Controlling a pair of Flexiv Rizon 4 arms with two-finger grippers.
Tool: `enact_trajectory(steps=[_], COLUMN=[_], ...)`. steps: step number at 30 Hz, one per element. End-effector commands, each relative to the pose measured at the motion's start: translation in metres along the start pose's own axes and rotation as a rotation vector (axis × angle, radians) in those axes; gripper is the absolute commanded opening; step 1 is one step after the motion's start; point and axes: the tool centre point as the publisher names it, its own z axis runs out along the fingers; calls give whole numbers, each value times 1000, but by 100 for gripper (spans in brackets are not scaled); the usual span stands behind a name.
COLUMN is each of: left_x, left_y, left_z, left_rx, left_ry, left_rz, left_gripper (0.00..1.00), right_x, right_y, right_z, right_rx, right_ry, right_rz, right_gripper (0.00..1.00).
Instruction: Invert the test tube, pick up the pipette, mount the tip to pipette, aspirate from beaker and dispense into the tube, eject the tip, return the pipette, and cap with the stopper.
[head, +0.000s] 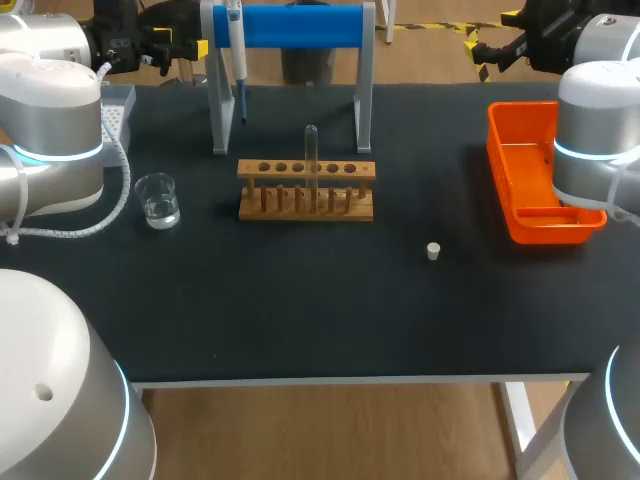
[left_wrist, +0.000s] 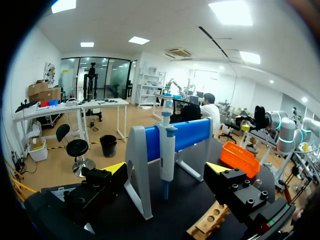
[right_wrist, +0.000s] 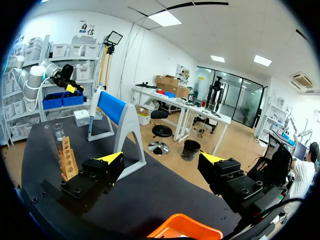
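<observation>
The table (head: 300, 320) is broadest and barest toward its near edge, where the stopper (head: 433, 251) sits well apart from the rack (head: 305, 203). The test tube (head: 311, 160) stands upright in the rack, and which end is up is hard to tell. The pipette (head: 237, 50) hangs on the blue stand (head: 300, 25) at the far edge. The beaker (head: 158, 200) sits left of the rack. The right arm partly hides the orange tray (head: 520, 150). The left gripper (left_wrist: 166, 170) and right gripper (right_wrist: 161, 159) are spread wide, holding nothing.

A black worktop (head: 300, 320) is shown, with a tan wooden rack (head: 306, 205), clear tube (head: 312, 150), clear beaker (head: 157, 200), orange bin (head: 535, 225) and off-white stopper (head: 433, 251). A white-and-blue pipette (head: 237, 55) is hung on a grey stand (head: 218, 95) with a blue bar (head: 300, 25). The left arm (head: 50, 110) and right arm (head: 600, 120) are silver, ringed cyan. The left claw (left_wrist: 166, 169) and right claw (right_wrist: 161, 159) are black, tipped yellow.
</observation>
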Motion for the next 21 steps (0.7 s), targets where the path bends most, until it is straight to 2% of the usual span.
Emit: enact_trajectory(steps=[1, 14, 21], left_x=[0, 0, 0], left_y=[2, 2, 2], left_z=[1, 1, 1], left_rx=[7, 7, 7], left_ry=[-2, -2, -2], left_rz=[2, 2, 2], left_gripper=[100, 100, 100], right_x=[0, 0, 32], right_y=[0, 0, 8], right_z=[0, 0, -24], right_rx=[0, 0, -56], right_ry=[0, 0, 96], right_rz=[0, 0, -21], right_gripper=[100, 100, 100])
